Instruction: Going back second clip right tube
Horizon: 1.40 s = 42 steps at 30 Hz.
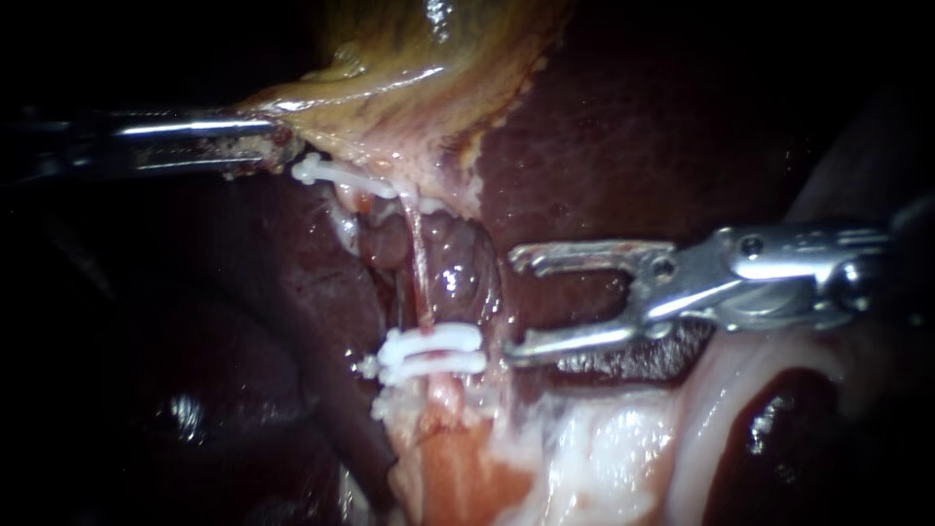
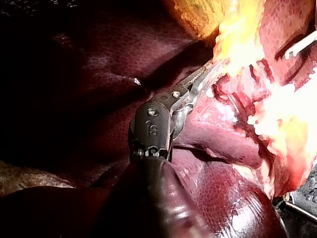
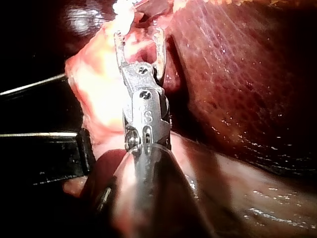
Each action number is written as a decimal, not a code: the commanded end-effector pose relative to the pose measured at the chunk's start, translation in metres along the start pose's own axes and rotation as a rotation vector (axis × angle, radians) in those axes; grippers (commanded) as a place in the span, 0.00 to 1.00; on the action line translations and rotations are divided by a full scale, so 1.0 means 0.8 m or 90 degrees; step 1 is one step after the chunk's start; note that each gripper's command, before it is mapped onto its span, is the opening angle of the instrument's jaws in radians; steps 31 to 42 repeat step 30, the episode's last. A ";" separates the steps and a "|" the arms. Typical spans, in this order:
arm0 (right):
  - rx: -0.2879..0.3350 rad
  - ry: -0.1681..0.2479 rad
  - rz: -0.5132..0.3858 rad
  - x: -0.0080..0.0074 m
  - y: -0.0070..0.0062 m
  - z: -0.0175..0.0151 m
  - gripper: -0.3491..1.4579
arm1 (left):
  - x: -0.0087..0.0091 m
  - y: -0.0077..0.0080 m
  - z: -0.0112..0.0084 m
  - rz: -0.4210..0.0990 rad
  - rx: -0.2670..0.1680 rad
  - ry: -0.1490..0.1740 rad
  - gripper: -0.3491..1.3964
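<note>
In the endoscope view a thin pale tube (image 1: 419,263) runs down from the yellowish gallbladder (image 1: 409,68) over the dark liver (image 1: 623,127). One white clip (image 1: 336,176) crosses it high up, and two white clips (image 1: 433,351) lie close together lower down. My right instrument (image 1: 513,307) stands just right of the lower clips, its jaws wide open and empty; the right wrist view also shows this instrument (image 3: 138,35) with a gap between the jaws. My left instrument (image 1: 278,138) holds the gallbladder's lower edge beside the upper clip, seen in its own view as the left instrument (image 2: 200,79) running into yellow tissue.
Pale fatty tissue (image 1: 604,448) lies below the lower clips. A thicker reddish tube (image 1: 458,278) sits right of the thin one. Dark liver lobes (image 1: 234,321) fill the left. In the left wrist view one jaw of the right instrument (image 2: 299,47) shows beyond the tissue.
</note>
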 end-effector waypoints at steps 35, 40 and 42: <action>0.006 -0.034 -0.028 -0.0001 -0.0001 -0.0023 0.47 | -0.0044 0.0003 0.0075 0.014 -0.014 -0.006 0.00; 0.006 -0.034 -0.028 -0.0001 -0.0001 -0.0023 0.47 | -0.0044 0.0003 0.0075 0.014 -0.014 -0.006 0.00; 0.006 -0.034 -0.028 -0.0001 -0.0001 -0.0023 0.47 | -0.0044 0.0003 0.0075 0.014 -0.014 -0.006 0.00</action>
